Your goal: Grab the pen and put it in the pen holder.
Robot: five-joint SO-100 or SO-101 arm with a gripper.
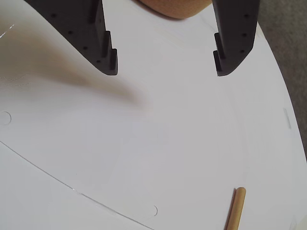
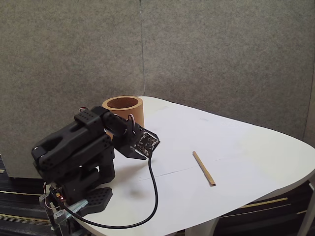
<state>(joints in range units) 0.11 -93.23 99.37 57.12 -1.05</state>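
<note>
In the wrist view the gripper [image 1: 165,62] reaches in from the top edge, its two dark fingers [image 1: 108,60] spread wide with only bare white table [image 1: 144,143] between them; nothing is held. A curved slice of the pen holder [image 1: 175,8] shows at twelve o'clock, between the upper parts of the fingers. The pen [image 1: 236,208] lies flat on the table toward five o'clock from the gripper, well apart from it. Its blunt visible end points to about twelve o'clock, leaning slightly right, and the rest of it runs off the bottom edge.

In the fixed view the black arm [image 2: 78,152] sits folded at the table's left end, and the gripper [image 2: 142,152] hangs low over the table, just in front of the pen holder [image 2: 123,112]. The holder stands upright near the table's back-left edge, an orange-brown cylinder with a darker inside. The pen [image 2: 204,168] lies at about three o'clock from the gripper, in the open middle of the table [image 2: 256,147]. Its long axis runs from eleven o'clock at the far end to five o'clock at the near end, toward the front edge. A black cable [image 2: 147,206] loops from the gripper down to the arm's base.
</note>
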